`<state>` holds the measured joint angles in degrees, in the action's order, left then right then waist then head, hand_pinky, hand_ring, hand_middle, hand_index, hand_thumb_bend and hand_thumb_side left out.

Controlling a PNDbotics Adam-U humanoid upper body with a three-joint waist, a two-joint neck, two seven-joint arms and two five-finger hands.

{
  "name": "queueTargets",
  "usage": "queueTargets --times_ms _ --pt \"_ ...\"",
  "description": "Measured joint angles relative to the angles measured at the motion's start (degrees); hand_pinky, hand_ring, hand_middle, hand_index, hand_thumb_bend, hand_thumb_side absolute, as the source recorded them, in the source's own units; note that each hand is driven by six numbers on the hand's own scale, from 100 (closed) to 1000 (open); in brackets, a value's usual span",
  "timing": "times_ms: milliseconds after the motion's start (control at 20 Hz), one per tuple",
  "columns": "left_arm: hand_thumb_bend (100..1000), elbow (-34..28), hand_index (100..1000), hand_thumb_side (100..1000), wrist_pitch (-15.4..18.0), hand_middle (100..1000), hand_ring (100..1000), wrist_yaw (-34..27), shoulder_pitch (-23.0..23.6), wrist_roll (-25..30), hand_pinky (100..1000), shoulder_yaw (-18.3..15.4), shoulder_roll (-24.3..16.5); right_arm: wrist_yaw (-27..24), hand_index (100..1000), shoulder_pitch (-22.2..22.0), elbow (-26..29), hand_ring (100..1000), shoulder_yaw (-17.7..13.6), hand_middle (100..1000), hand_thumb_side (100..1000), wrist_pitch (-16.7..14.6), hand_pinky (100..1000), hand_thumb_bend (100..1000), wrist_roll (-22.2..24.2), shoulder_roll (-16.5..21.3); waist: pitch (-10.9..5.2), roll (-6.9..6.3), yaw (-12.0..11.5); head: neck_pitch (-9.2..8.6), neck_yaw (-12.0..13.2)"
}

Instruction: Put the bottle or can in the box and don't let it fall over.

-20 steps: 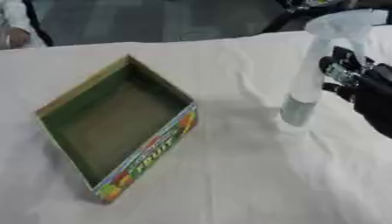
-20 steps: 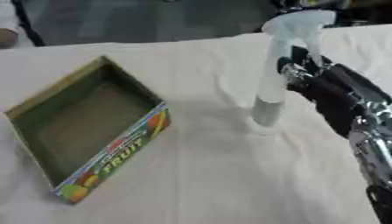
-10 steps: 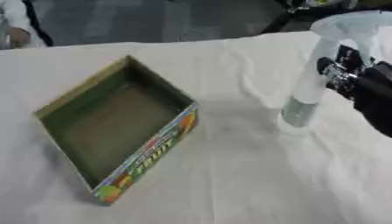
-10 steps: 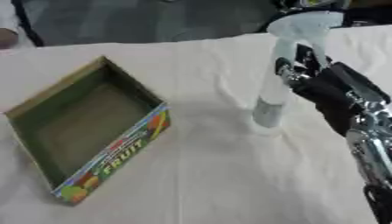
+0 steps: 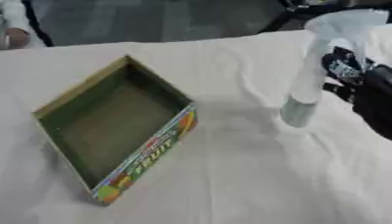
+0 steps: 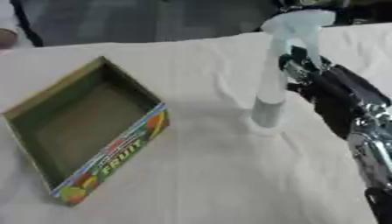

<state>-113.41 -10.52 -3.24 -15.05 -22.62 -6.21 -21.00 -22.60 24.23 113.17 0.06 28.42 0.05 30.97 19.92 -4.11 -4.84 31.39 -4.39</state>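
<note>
Right eye view shows my right hand (image 6: 310, 74) at the upright spray bottle (image 6: 269, 94) beside the box (image 6: 84, 131).

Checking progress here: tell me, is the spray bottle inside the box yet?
No, the spray bottle stands upright on the tablecloth, right of the empty box.

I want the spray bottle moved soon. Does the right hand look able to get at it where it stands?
Probably yes. The right hand is already right beside the upright spray bottle, against its neck, with only bare tablecloth around. Its fingers have not closed on it.
</note>
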Motion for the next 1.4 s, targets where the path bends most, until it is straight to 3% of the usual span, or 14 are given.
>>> queueTargets --times_ms 150,400,600,700,1400 --pt "100 0.0 779 672 0.0 703 728 0.0 0.0 0.1 1000 0.0 0.3 -0.5 1000 0.2 -0.6 1000 0.0 1000 652 -0.4 957 100 0.8 0.0 0.21 -0.10 -0.2 -0.33 -0.2" --pt "100 0.0 779 672 0.1 703 728 -0.1 0.0 0.2 1000 0.0 0.4 -0.5 1000 0.4 -1.5 1000 0.0 1000 595 -1.0 956 100 1.8 -0.1 0.67 -0.46 -0.4 -0.40 -0.5" --pt "100 0.0 779 672 0.0 703 728 -0.2 0.0 0.4 1000 0.0 0.4 0.2 1000 0.4 -1.7 1000 0.0 1000 487 -1.4 956 100 2.2 -0.1 1.05 -0.70 -0.5 -0.61 -0.6" --pt "100 0.0 779 672 0.0 703 728 -0.2 0.0 0.5 1000 0.0 0.4 0.8 1000 0.4 -1.8 1000 -0.1 1000 387 -1.6 954 100 2.3 -0.2 1.13 -0.78 -0.5 -0.71 -0.6" --pt "100 0.0 779 672 0.0 704 729 -0.2 0.3 1.0 1000 0.0 0.4 4.0 1000 0.4 -1.6 1000 -0.4 1000 387 -2.5 947 100 0.2 -0.1 1.39 -0.76 -0.5 -0.76 -0.7"
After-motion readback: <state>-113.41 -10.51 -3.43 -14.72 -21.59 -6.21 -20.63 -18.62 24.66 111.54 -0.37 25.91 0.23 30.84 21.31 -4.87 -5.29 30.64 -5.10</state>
